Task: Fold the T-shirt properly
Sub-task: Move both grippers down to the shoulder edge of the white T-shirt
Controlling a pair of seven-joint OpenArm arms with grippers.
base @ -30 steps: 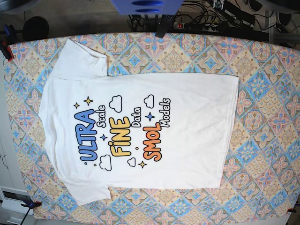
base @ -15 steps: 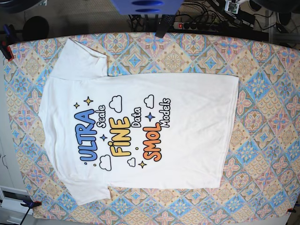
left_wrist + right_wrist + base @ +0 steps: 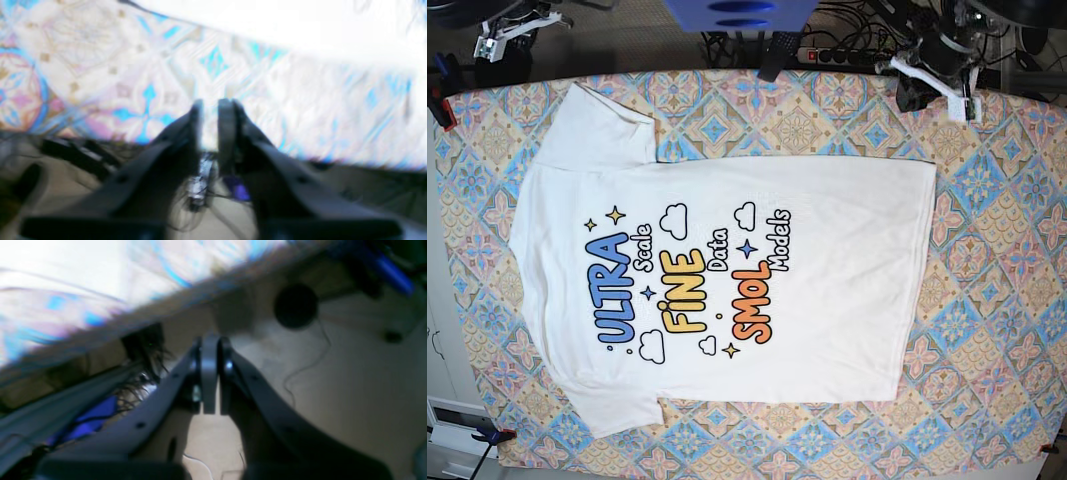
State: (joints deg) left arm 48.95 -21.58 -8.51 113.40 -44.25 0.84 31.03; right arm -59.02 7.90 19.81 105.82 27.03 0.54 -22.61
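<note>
Where the T-shirt lies flat and print-side up across the middle of the tabletop, we read "ULTRA" in blue, "FINE" in yellow, "SMOL" in orange, with "Scale", "Data" and "Models" in small black script among clouds and stars. The tabletop wears a patterned cloth of blue, pink and tan tiles. Beyond its far edge we see a black power strip, cables and a blue object. The left gripper hangs over the cloth, jaws slightly parted, holding nothing. The right gripper is closed and empty, above the floor.
</note>
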